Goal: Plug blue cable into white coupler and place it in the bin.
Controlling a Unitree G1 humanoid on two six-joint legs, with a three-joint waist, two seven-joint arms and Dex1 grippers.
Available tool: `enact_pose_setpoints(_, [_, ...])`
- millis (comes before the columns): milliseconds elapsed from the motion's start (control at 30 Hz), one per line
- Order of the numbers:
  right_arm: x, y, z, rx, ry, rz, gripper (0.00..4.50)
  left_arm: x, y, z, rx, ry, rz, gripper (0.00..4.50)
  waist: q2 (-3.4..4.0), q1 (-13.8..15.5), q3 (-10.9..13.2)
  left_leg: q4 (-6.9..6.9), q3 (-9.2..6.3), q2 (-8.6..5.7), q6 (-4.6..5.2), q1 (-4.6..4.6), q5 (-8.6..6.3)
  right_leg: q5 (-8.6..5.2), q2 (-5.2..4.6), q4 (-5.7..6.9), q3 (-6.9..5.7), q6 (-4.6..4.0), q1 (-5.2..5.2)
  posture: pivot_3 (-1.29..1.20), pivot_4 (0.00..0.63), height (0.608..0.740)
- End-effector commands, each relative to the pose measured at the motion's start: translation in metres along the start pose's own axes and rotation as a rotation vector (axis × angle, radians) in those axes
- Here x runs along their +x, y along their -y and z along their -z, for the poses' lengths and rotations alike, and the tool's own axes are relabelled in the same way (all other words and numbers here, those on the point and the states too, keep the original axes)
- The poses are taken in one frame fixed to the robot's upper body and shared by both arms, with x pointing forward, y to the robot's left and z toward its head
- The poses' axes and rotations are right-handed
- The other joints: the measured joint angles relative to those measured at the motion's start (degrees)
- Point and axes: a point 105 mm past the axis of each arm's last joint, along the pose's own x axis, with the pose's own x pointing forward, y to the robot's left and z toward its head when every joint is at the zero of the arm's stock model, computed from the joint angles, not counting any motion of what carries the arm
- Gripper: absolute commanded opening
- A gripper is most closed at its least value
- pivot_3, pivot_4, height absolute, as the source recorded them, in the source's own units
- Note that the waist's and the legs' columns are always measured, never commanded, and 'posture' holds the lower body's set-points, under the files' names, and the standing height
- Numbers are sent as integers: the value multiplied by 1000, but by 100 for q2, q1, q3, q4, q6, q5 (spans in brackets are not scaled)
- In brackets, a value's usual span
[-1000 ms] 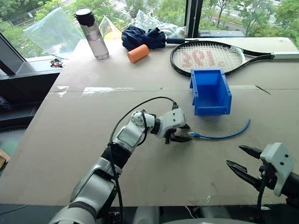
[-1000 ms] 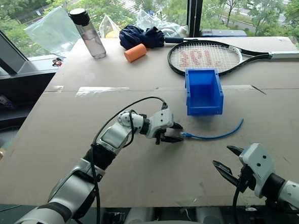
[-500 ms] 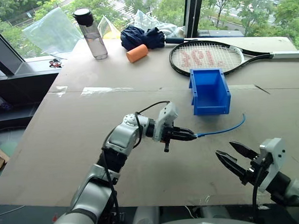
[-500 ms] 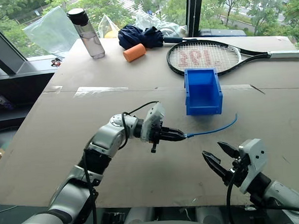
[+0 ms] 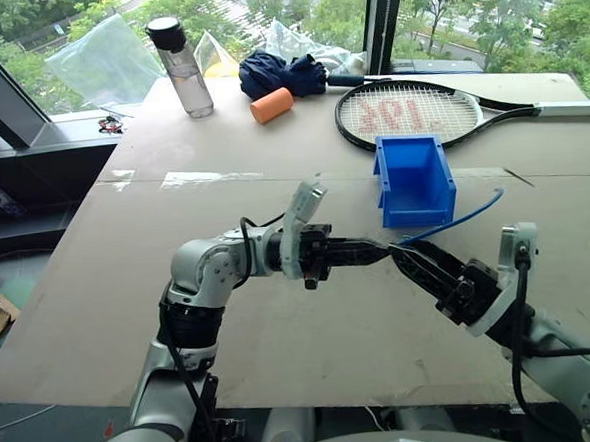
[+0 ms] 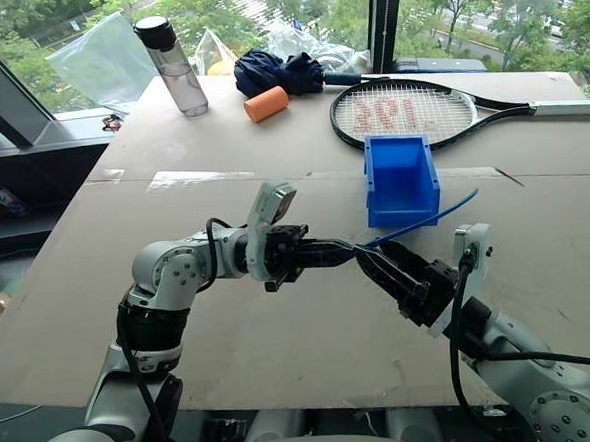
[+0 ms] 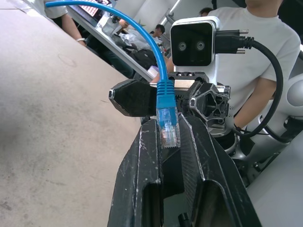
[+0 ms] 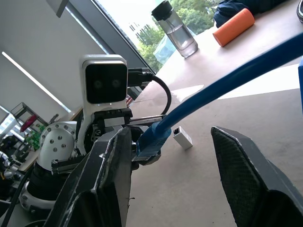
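The left gripper [image 7: 169, 142] is clamped on the clear plug at the end of the blue cable [image 5: 455, 218], holding it above the table [image 5: 99, 293] with the cable trailing away toward the bin [image 5: 414, 179]. The right gripper [image 8: 165, 142] faces it, its fingers spread either side of the cable just behind the plug, gripping nothing. The white coupler [image 8: 182, 138] lies on the table beyond and below both grippers, so whichever arm fetches it must reach down; the left one looks better placed.

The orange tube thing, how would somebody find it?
Look at the far end of the table, by the window. Between the water bottle and the dark blue cloth lies a short orange roll. It is the one bright orange thing there.
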Motion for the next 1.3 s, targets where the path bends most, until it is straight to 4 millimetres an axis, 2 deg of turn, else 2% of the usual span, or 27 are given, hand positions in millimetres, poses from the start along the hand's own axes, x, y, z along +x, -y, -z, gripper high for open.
enact_pose_setpoints(33, [2,-8,-6,25,31,-48,2445,3,10,-8,43,7,36,0,0,-7,0,0,0,0,0,0,0,-2,0,0,0,-4,0,0,150,740])
enact_pose_setpoints(100, [3,-9,-7,39,38,-57,1919,3,11,-9,41,12,43,0,0,-17,0,0,0,0,0,0,0,-4,0,0,1,-8,0,0,150,740])
enact_pose_setpoints(233, [3,-11,-9,56,54,-71,39,2,12,-9,41,9,45,0,0,-36,0,-1,-2,0,0,-1,0,-4,1,0,-1,-8,0,0,150,740])
enact_pose_setpoints(433, [2,-13,-7,59,52,-86,39,0,11,-7,52,-2,30,0,0,-52,0,-2,-3,0,0,-1,0,-6,1,0,-2,-10,0,0,150,740])
enact_pose_setpoints(500, [3,-14,-6,57,52,-93,0,-4,10,-6,59,-12,10,1041,0,-60,0,-3,-3,0,0,0,0,-7,1,0,-2,-12,0,0,150,740])
enact_pose_setpoints(533, [3,-14,-6,54,51,-97,0,-7,10,-6,71,-14,-10,1313,0,-72,0,-3,-3,0,0,0,0,-7,1,0,-2,-12,0,0,150,740])
enact_pose_setpoints(567, [3,-14,-6,51,50,-100,0,-10,8,-8,88,-1,-44,1811,0,-83,0,-3,-4,1,0,0,0,-7,1,0,-2,-12,0,0,150,740])
enact_pose_setpoints(600, [3,-14,-6,50,49,-101,0,-13,6,-10,101,9,-69,1957,0,-88,0,-6,-3,1,0,1,0,-8,1,0,-1,-13,0,0,150,740])
enact_pose_setpoints(633, [3,-14,-6,49,49,-101,0,-19,-1,-14,139,31,-143,2516,1,-87,0,-8,-5,1,0,2,0,-8,1,0,-2,-14,0,0,150,740])
enact_pose_setpoints(700, [3,-13,-5,47,50,-97,0,-39,-10,-15,265,13,-308,3356,1,-96,1,-8,-6,2,0,2,0,-8,0,-1,-2,-14,-1,0,150,740])
enact_pose_setpoints(733, [3,-12,-5,46,49,-96,0,-45,-13,-15,313,1,-363,3356,2,-103,1,-11,-3,2,0,3,0,-8,0,-1,1,-14,-1,0,150,740])
enact_pose_setpoints(867, [8,-5,0,32,27,-97,0,-105,-39,-11,517,-91,-730,3356,4,-98,3,-25,1,5,0,10,0,-11,3,-1,9,-20,-6,0,150,740])
enact_pose_setpoints(933, [11,-3,0,22,21,-107,0,-122,-46,-8,546,-112,-823,3356,5,-61,4,-22,0,4,0,6,0,-11,0,-3,5,-21,-7,0,150,740])
enact_pose_setpoints(1100, [19,3,2,-6,-3,-124,0,-143,-61,9,547,-166,-927,3356,1,2,3,-15,7,-3,-1,-1,0,-11,-12,-10,9,-21,-6,0,150,740])
enact_pose_setpoints(1300, [20,6,-1,-33,4,-112,0,-145,-76,20,550,-174,-964,3356,1,37,4,-16,3,-3,0,-2,0,-7,-11,-9,3,-14,-7,0,150,740])
